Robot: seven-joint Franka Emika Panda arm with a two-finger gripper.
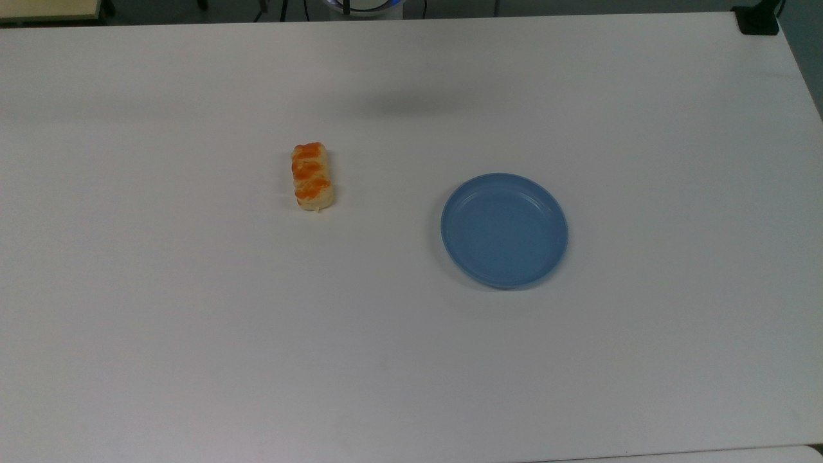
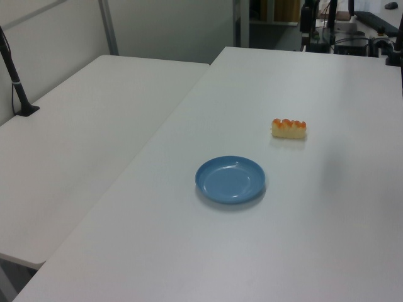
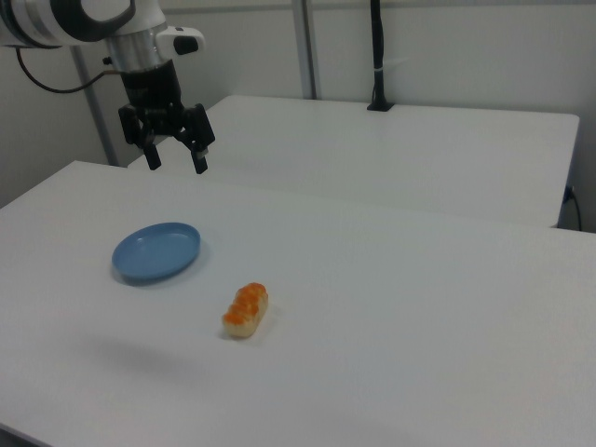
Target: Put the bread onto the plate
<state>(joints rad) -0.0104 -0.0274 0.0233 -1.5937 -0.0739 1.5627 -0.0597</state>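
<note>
bread (image 1: 312, 177) lies flat on the white table (image 1: 193, 321), long axis running roughly top-to-bottom in the top view. pale yellow bun, orange-brown glazed lumps along its top. nothing touching it.

blue plate (image 1: 504, 229) sits on the same table, well apart from the bread, on the top view's right and a bit lower in that view. plate is bare, round, low raised rim.

in the left view the plate (image 2: 230, 180) is nearer the camera and the bread (image 2: 289, 128) is further back and toward the left view's right, side-on so the glazed lumps show as a row on top. a second white table (image 2: 82, 126) butts against the main one on the left view's left, with a black pole and base (image 2: 19, 88) standing on it.

in the right view the gripper (image 3: 175, 160) hangs in the air at upper left, above and behind the plate (image 3: 156, 251), well clear of the table. its two fingers are spread wide apart, pointing down, nothing between them. white arm link (image 3: 84, 19) above it runs off the right view's top left corner. bread (image 3: 246, 310) is on the table toward the right view's right of the plate and nearer the camera, not close to the gripper.

faint soft shadow on the table surface in the top view, upper middle (image 1: 411, 103).
</note>
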